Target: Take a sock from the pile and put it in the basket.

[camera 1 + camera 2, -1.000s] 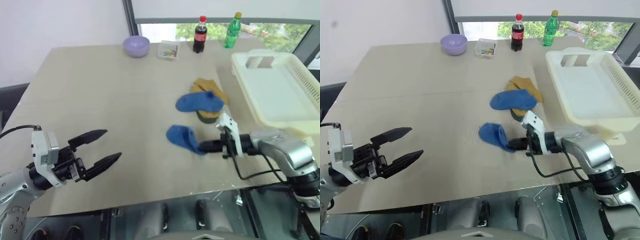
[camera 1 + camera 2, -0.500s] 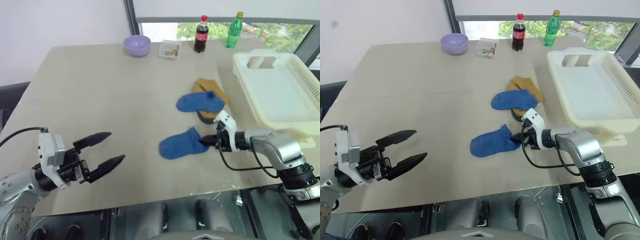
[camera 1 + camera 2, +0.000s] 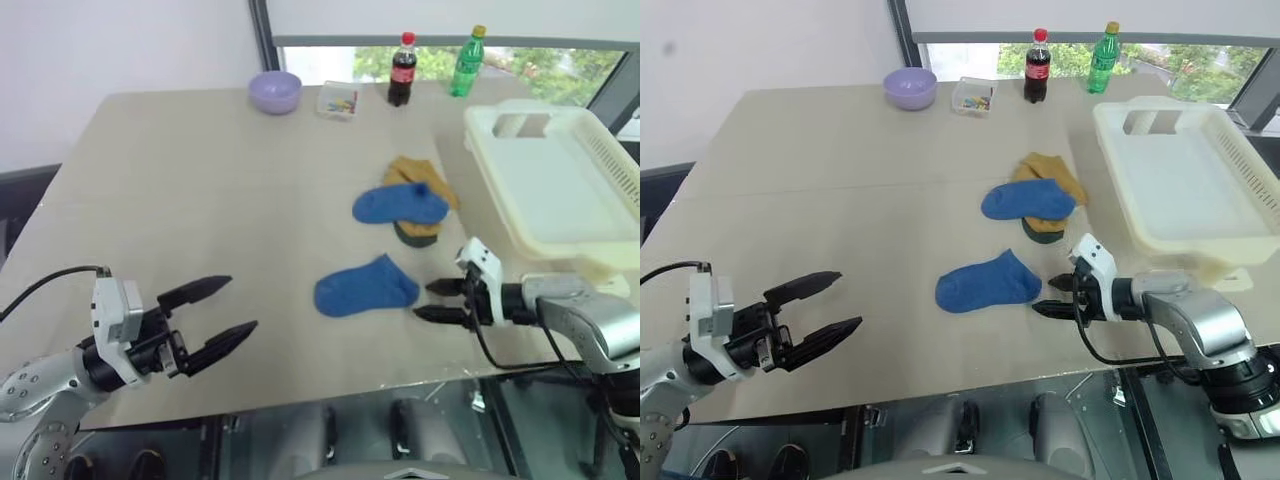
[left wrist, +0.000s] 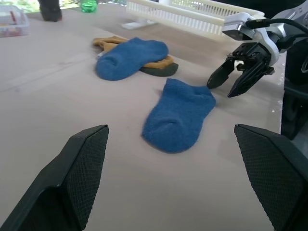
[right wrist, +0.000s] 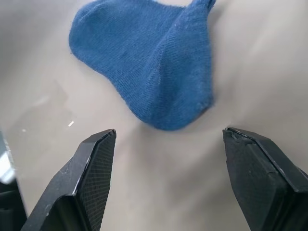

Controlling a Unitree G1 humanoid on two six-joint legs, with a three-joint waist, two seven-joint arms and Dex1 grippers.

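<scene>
Blue sock (image 3: 366,288) flat on table, right gripper (image 3: 432,300) beside (parted)

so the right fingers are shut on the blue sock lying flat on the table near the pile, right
Not quite. The right gripper has its fingers open and holds nothing; the blue sock lies flat on the table near the pile, just past the fingertips. The right wrist view shows both fingers spread, with a gap of bare table before the sock.

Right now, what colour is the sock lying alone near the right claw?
Bright blue: the sock shows best in the right wrist view.
</scene>
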